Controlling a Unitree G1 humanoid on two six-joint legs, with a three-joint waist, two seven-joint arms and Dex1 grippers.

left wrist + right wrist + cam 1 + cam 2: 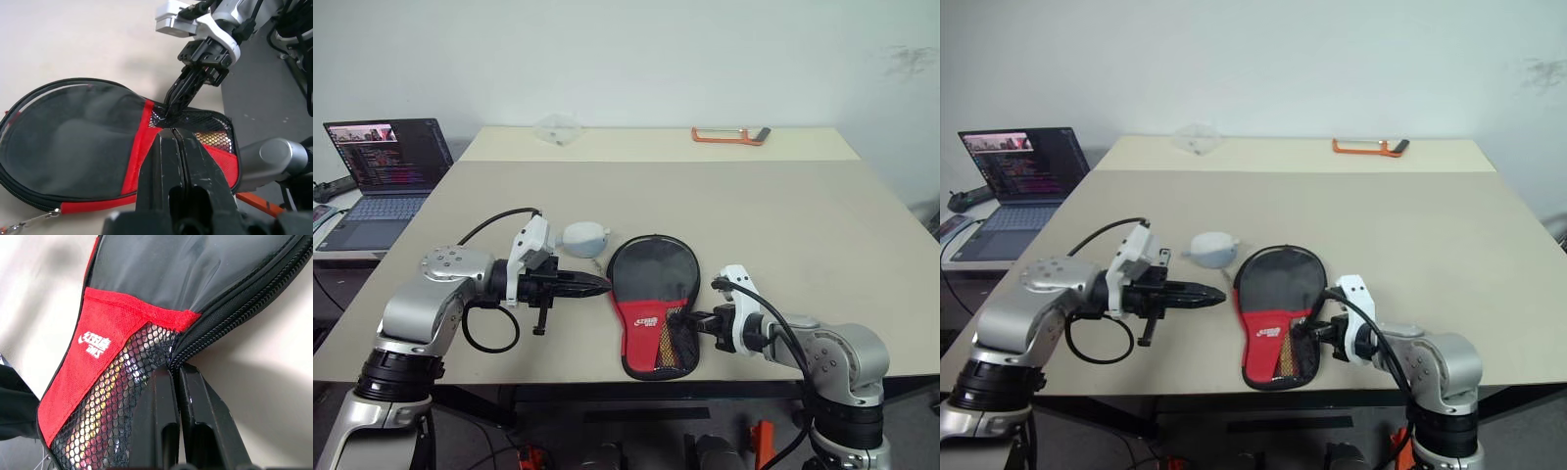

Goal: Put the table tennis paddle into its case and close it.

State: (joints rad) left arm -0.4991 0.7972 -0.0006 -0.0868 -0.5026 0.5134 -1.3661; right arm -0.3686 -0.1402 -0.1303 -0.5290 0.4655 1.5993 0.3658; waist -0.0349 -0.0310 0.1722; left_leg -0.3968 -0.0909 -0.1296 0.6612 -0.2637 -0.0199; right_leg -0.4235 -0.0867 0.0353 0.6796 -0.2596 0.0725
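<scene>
The case (651, 274) lies flat near the table's front edge, its black round part away from me and its red mesh pocket (98, 382) toward me. Through the mesh shows the table tennis paddle's tan, striped handle (211, 139); the blade is hidden inside. My left gripper (604, 284) is shut and points level at the case's left edge, just short of it. The right gripper (674, 318) is shut with its tips against the zippered right edge (230, 313) beside the mesh. Whether it pinches anything there I cannot tell.
A white pouch-like object (582, 238) lies just behind the left gripper. An orange-framed saw (729, 135) and a clear plastic piece (558, 127) rest at the far edge. A laptop (386, 166) stands on a side surface to the left. The case sits close to the table's front edge (558, 377).
</scene>
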